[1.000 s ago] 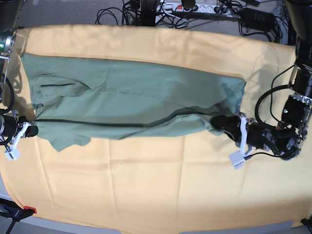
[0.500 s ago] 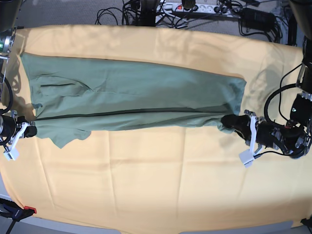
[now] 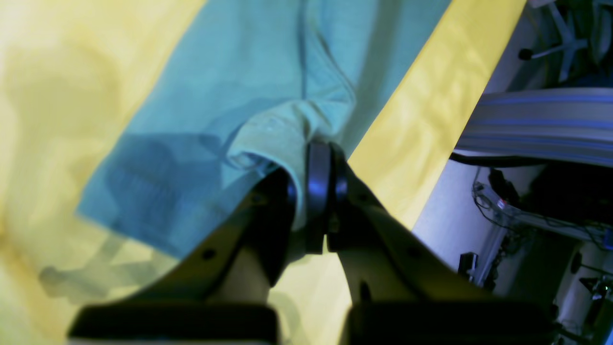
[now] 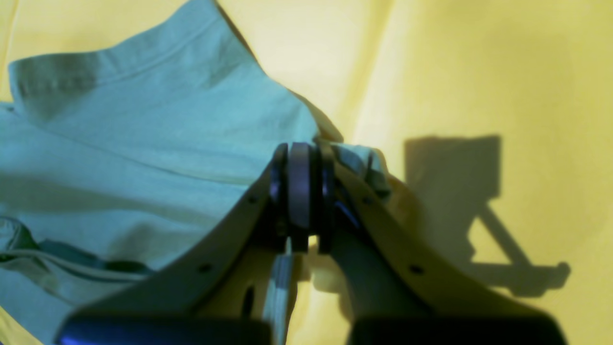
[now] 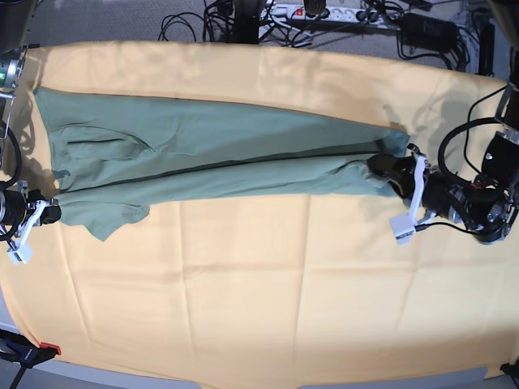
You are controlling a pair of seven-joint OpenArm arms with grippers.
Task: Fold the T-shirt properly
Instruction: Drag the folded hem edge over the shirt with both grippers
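A plain sage-green short-sleeved T-shirt of thin, soft knit is stretched lengthwise across the far half of the desk, which is covered by a large yellow-orange cloth marked with faint square fold creases. The garment is folded along its length: a dark crease line is seen running from the left side toward the right, with the nearer layer turned over the farther one. A hemmed sleeve edge is visible near the desk's left edge, and a loose flap hangs toward the near side at that end.

The left tool lies near the desk's right edge, its fingers pressed together on a bunched corner of the T-shirt; in the left wrist view the thin fabric is seen gathered into small folds between the dark rounded pads. The right tool sits at the desk's left edge, likewise pinching the T-shirt; in the right wrist view its pads are closed on a small wad of fabric, and a stitched hem band runs along the cloth's upper edge. A sharp shadow of the tool is cast on the cloth.

Black cables and a white power strip lie beyond the desk's far edge.
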